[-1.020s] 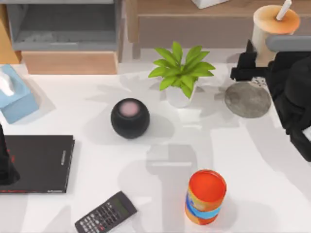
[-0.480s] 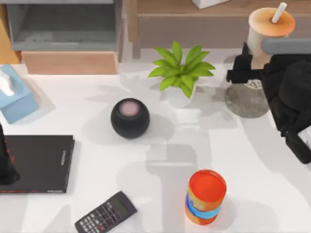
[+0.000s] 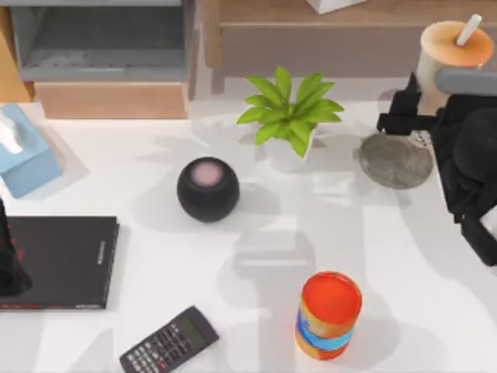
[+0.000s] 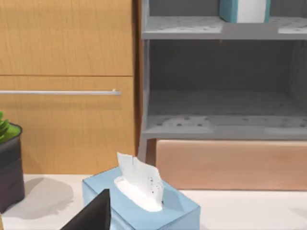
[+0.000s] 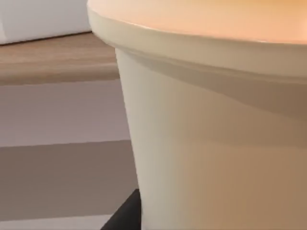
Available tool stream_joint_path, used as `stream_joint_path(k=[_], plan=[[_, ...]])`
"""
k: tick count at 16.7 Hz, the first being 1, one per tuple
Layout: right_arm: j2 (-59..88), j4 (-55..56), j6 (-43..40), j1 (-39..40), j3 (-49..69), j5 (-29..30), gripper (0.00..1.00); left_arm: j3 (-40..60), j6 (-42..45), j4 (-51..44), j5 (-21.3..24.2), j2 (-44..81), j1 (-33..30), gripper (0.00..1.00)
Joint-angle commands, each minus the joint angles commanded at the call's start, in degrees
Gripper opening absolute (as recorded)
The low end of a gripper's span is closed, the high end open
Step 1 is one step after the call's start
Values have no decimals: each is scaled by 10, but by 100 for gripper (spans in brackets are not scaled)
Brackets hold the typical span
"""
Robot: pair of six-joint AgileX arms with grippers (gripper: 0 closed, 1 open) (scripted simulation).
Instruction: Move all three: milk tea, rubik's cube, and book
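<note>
The milk tea, a pale cup with an orange-tan top and a white straw, hangs at the far right of the table, beyond the grey round coaster. My right gripper is shut on its side; in the right wrist view the cup wall looms close, with a dark finger against it. The book, teal with white page edges, stands on the grey shelf's upper level. The rubik's cube is out of view. My left arm is parked at the table's left edge, over a flat black book.
A potted plant stands at the back centre, with a black round speaker in front and to its left. An orange-and-blue can and a calculator sit near the front. A blue tissue box is at left, below the grey shelf unit.
The right gripper carried the milk tea slightly left, then to the right, towards the table's far right corner. The left arm has not moved.
</note>
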Motion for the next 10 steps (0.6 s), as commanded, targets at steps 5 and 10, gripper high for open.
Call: stream_joint_path(k=[5,10], plan=[[32,37,-24,31,-4,-34,0,0,0,0,0,0,0,100],[33,37,-25,31,-4,-34,8,0,0,0,0,0,0,100]])
